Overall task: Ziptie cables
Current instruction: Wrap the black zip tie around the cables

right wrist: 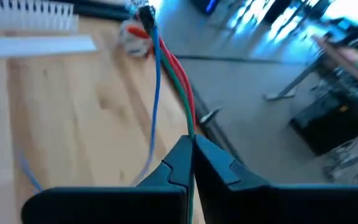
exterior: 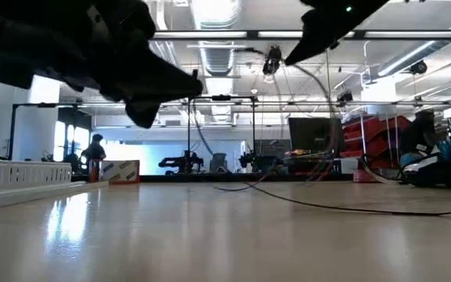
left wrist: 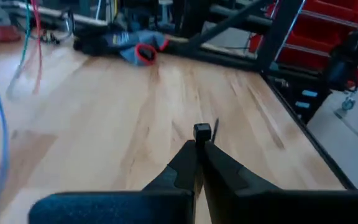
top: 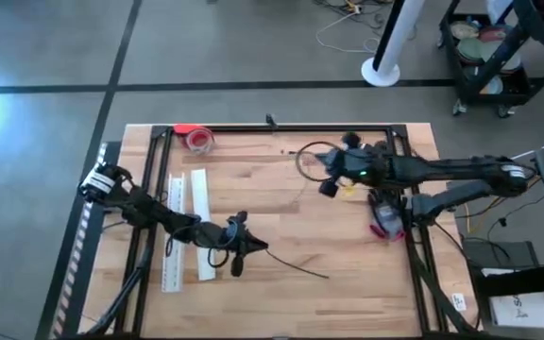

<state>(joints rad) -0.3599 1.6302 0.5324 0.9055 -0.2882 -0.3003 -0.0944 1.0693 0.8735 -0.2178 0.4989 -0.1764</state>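
While two dark arms are seen from above over a wooden table (top: 281,283), the left gripper (top: 241,247) is placed low and left of centre, and the right gripper (top: 327,175) upper right of centre. In the left wrist view, the left gripper's two fingers (left wrist: 185,163) are pressed together, and a small black zip tie head (left wrist: 202,131) is pinched at their tips. A thin black strand (top: 296,267), probably the tie's tail, is laid on the wood to the right of that gripper. In the right wrist view, the right gripper (right wrist: 191,146) is closed on the cables (right wrist: 166,68); three are counted, one red, one green and one blue, the red and green rising from the fingertips to a small connector at the upper middle of the frame, the blue hanging loose to the left of the fingers. From above, the cables are seen as a thin loop just left of the right gripper. Two long white strips (top: 199,203) are laid side by side at the left. One roll of red tape (top: 199,140) is set near the table's top edge.
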